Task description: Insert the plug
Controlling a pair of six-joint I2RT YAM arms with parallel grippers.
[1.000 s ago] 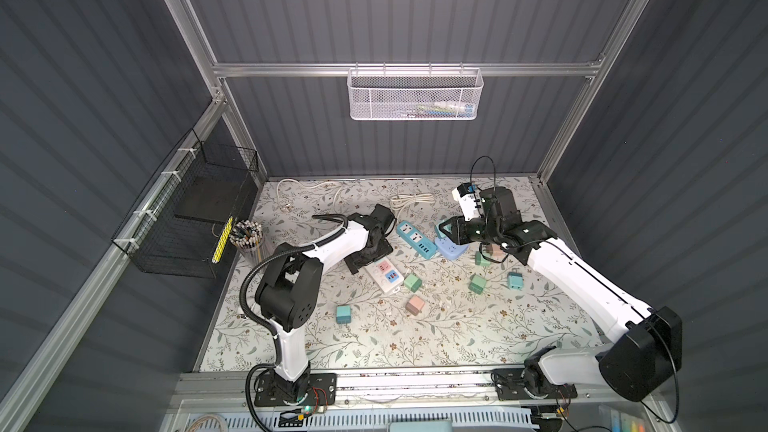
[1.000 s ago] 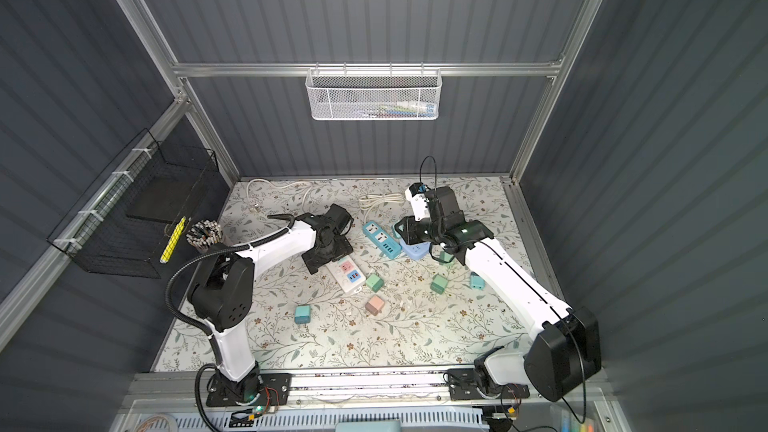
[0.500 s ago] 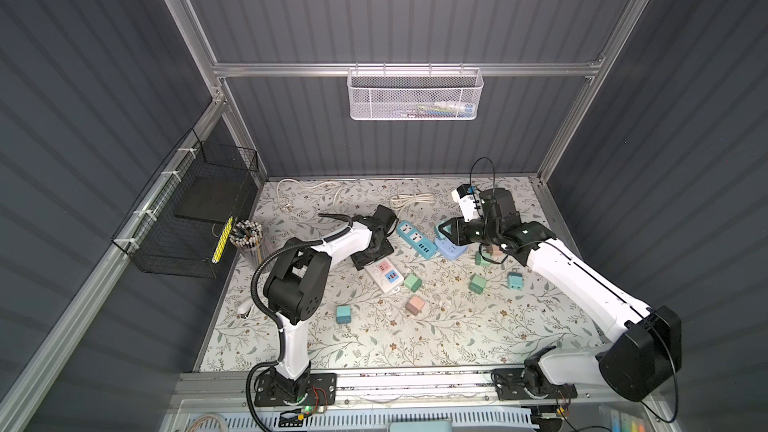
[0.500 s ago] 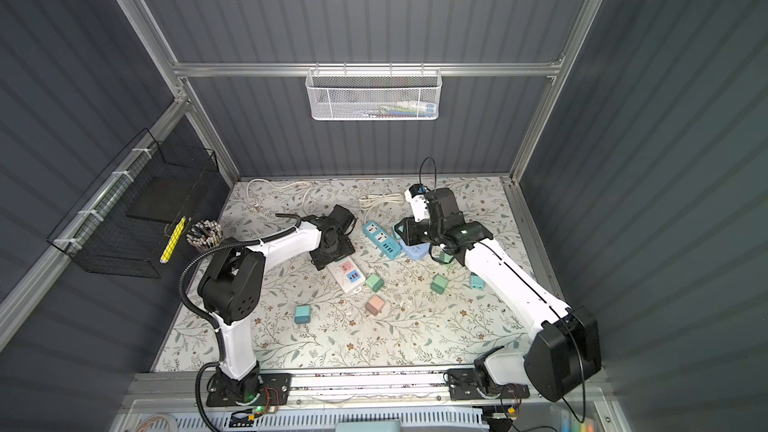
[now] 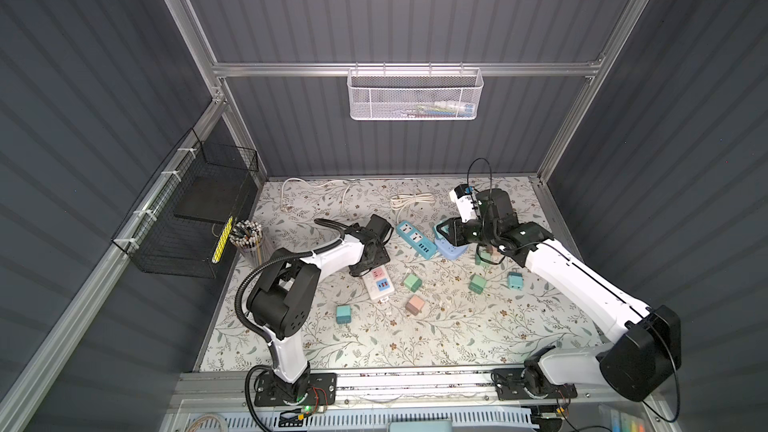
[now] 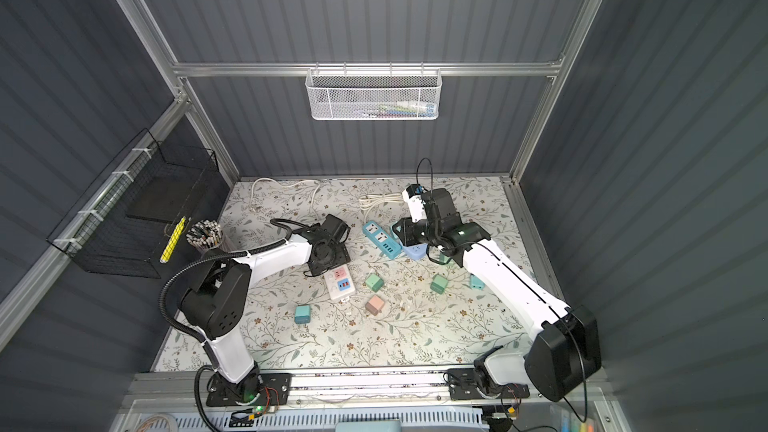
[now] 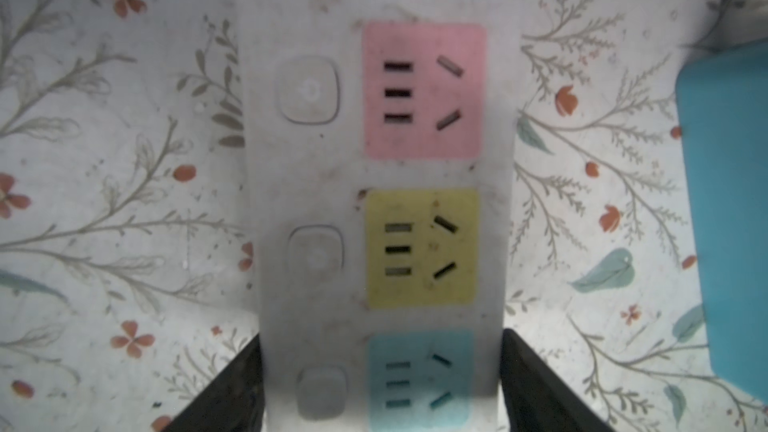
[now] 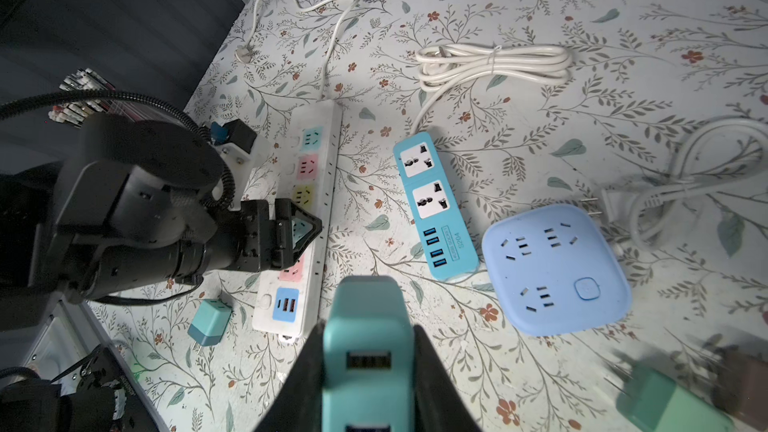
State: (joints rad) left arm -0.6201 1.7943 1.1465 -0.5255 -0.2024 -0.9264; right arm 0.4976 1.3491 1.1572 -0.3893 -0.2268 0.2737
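Observation:
A long white power strip (image 7: 374, 184) with pink, yellow and teal sockets lies on the floral mat; its near end shows in both top views (image 5: 376, 282) (image 6: 340, 283). My left gripper (image 7: 381, 338) is shut on it, one black finger against each long side at a teal socket, also seen in the right wrist view (image 8: 297, 234). My right gripper (image 8: 368, 328) is shut on a teal plug (image 8: 365, 313) with USB ports and holds it above the mat, between the white strip and a round pale-blue socket block (image 8: 557, 272). The plug's prongs are hidden.
A turquoise strip (image 5: 415, 239) lies between the white strip and the round block (image 5: 451, 249). Loose plugs dot the mat: green (image 5: 412, 282), pink (image 5: 414, 304), teal (image 5: 343, 314) and others at right. Coiled white cables (image 5: 411, 200) lie at the back. A pen cup (image 5: 248, 234) stands left.
The left jaws have closed onto the sides of the white strip, and the left arm's elbow has swung forward. The right arm with the teal plug has barely moved.

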